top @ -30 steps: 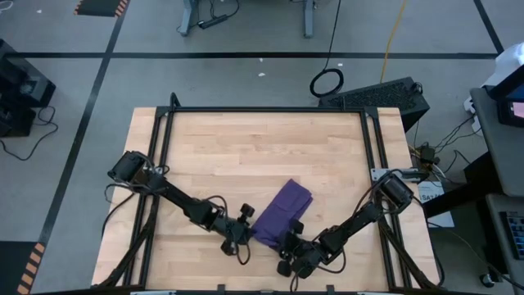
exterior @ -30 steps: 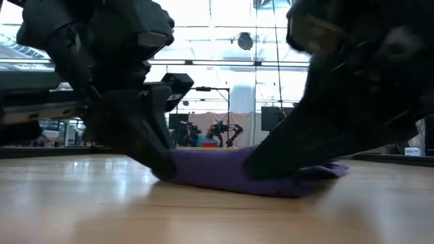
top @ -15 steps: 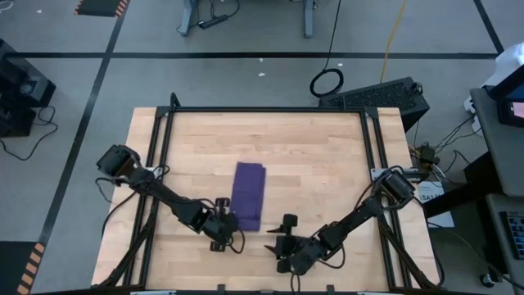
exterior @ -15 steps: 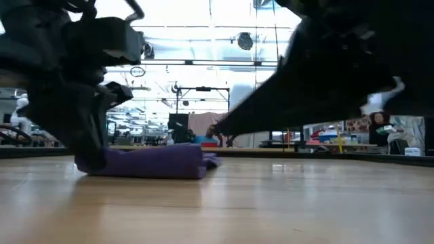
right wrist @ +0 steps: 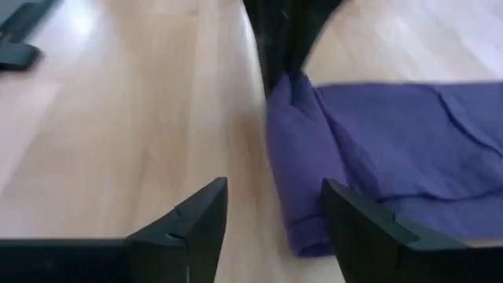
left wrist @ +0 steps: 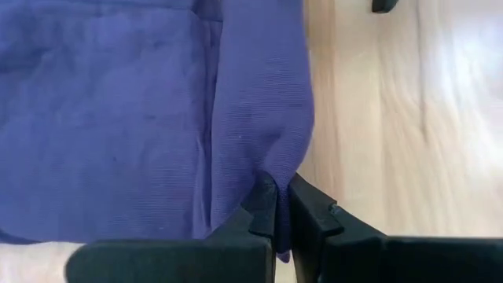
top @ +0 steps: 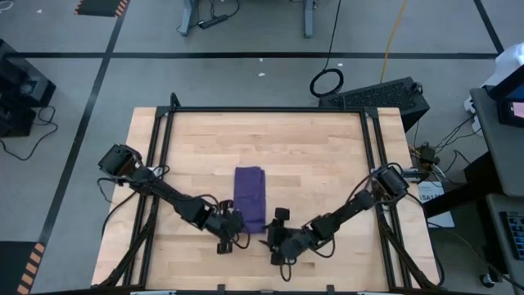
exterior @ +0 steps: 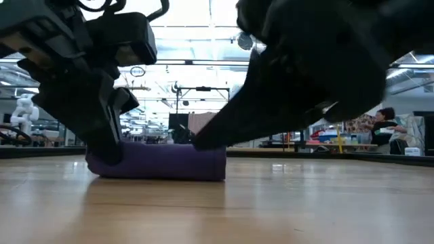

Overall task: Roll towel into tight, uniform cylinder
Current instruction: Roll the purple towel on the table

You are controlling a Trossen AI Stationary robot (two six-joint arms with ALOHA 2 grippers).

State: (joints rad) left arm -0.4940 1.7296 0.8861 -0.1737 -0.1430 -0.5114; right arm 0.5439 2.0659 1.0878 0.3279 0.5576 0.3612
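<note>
I see my left gripper (left wrist: 281, 206) pinching a corner of the towel (top: 250, 197). The purple towel lies folded in a strip in the middle of the wooden table (top: 327, 156). My right gripper (right wrist: 271, 216) is partly open just beside it.

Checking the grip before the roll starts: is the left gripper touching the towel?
Touching. The left wrist view shows the left gripper shut on a pinched fold at the towel's edge.
</note>
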